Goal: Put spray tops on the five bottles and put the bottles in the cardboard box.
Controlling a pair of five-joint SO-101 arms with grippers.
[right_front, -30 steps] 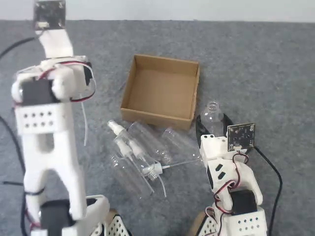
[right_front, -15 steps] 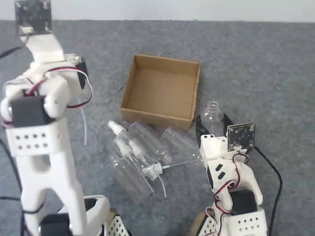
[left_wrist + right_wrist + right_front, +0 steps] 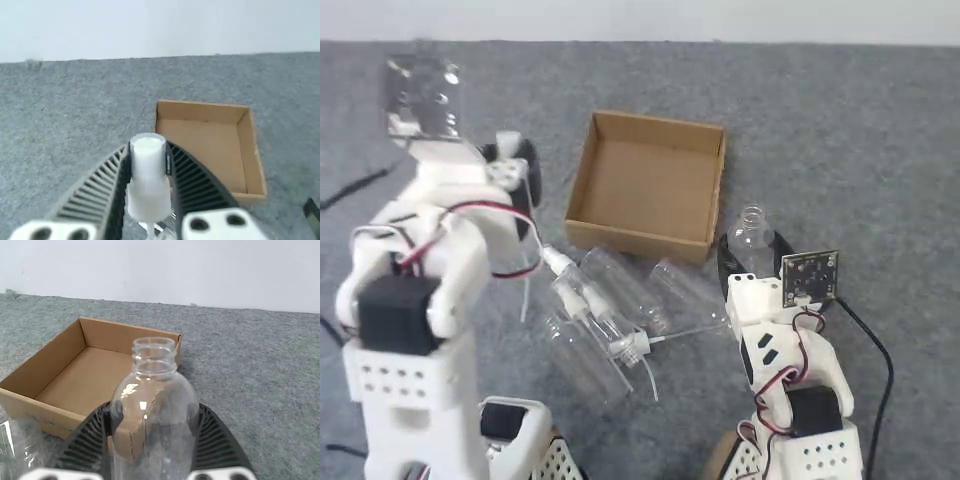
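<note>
While the left end effector [image 3: 147, 150] is clenched on a white spray top [image 3: 147, 172], held upright, it hangs off the left side of the cardboard box [image 3: 645, 185]. The right end effector [image 3: 152, 412] grips a clear bottle [image 3: 152, 385] standing upright, its open neck pointing up, just beside the box's near right corner. The neck therefore lies across the box's front wall from the spray top, and both long axes look vertical, which suits a straight descent. Before that front wall, other bottles [image 3: 610, 310] lie on their sides on the grey tabletop [image 3: 840, 130]
</note>
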